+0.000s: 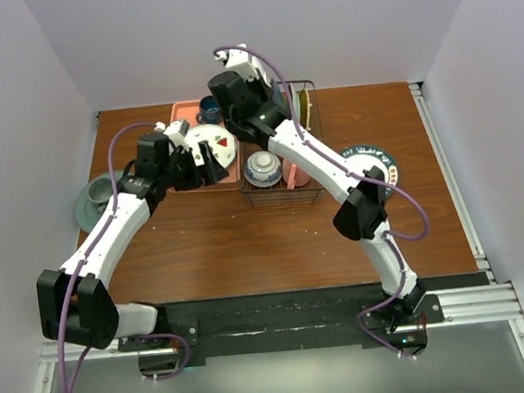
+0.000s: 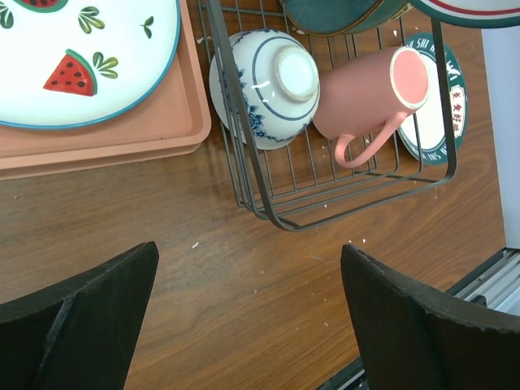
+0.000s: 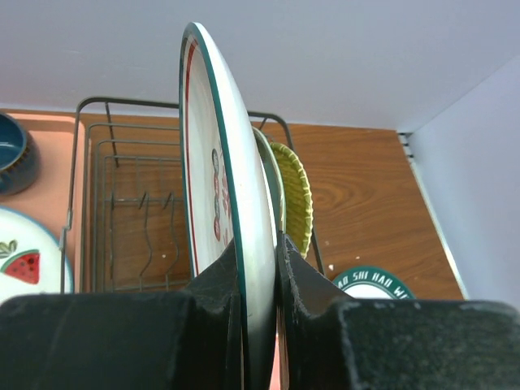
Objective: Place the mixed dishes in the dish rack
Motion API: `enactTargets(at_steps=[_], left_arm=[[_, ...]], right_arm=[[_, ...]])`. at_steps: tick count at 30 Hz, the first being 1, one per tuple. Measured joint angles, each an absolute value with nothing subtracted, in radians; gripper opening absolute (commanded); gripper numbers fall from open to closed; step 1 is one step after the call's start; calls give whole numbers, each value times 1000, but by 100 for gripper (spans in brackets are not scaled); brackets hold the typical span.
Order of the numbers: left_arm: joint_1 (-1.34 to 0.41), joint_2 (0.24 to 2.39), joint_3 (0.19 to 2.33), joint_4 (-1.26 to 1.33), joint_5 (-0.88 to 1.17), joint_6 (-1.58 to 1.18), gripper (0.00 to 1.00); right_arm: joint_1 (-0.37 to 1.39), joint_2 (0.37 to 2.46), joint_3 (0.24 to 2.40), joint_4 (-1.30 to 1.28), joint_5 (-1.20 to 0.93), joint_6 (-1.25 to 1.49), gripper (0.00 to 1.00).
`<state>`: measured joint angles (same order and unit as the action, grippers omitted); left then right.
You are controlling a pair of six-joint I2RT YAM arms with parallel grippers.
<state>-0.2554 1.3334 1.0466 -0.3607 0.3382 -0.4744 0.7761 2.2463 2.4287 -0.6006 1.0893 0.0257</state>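
Observation:
The dish rack [image 1: 281, 196] [image 2: 268, 207] [image 3: 93, 191] stands mid-table. My right gripper [image 3: 260, 260] is shut on a white plate with red marks [image 3: 231, 162], held on edge above the rack's prongs. Just right of it in the rack stand a teal-grey plate [image 3: 270, 175] and a yellow plate [image 3: 296, 195]. In the rack's near end lie a blue-and-white bowl [image 2: 272, 85] [image 1: 262, 167] and a pink mug [image 2: 370, 93]. My left gripper [image 2: 252, 317] [image 1: 205, 160] is open over bare wood beside the rack, holding nothing.
A pink tray [image 2: 122, 142] left of the rack carries a watermelon plate [image 2: 81, 57] [image 1: 220, 145] and a dark blue cup [image 3: 12, 154]. A green-rimmed lettered plate [image 1: 375, 160] [image 3: 370, 284] lies right of the rack. Teal-grey dishes [image 1: 95, 199] sit at far left.

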Motion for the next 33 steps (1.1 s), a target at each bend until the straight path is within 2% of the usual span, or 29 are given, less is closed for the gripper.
enactTargets(at_steps=[5, 17, 33], left_arm=[[-255, 1333, 1034, -354, 337, -475, 99], [-255, 1237, 1018, -398, 307, -478, 100], [-255, 1135, 1016, -487, 284, -478, 100]], right_arm=[[797, 2286, 2415, -496, 1141, -75, 0], [793, 2448, 2354, -433, 1179, -163, 0], [765, 2471, 2354, -216, 1238, -243, 0]])
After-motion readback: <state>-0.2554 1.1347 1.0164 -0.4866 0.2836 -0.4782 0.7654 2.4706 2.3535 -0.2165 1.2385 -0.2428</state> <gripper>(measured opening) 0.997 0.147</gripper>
